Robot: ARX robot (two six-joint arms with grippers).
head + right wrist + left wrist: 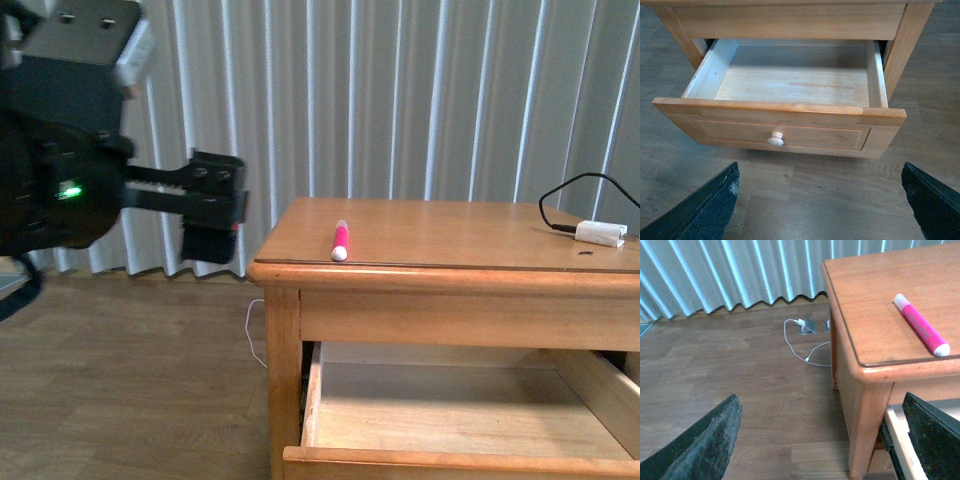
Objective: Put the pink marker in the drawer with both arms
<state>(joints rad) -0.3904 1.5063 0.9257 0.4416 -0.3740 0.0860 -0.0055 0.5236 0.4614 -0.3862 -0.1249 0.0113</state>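
The pink marker (340, 241) lies near the front left corner of the nightstand top, its white end toward the edge; the left wrist view shows the marker (921, 325) too. Below it the drawer (450, 425) stands pulled out with nothing inside. My left gripper (212, 215) hangs open in the air, left of the nightstand and about level with its top. In its own view the left gripper (820, 440) spans the floor and the nightstand's corner leg. My right gripper (820, 200) is open over the floor in front of the drawer (790, 107), short of its round knob (775, 139).
A white plug (600, 233) with a black cable sits at the right of the nightstand top (470, 225). A white cord (805, 342) and floor outlet lie on the wood floor left of the nightstand. Vertical blinds (400, 90) close off the back.
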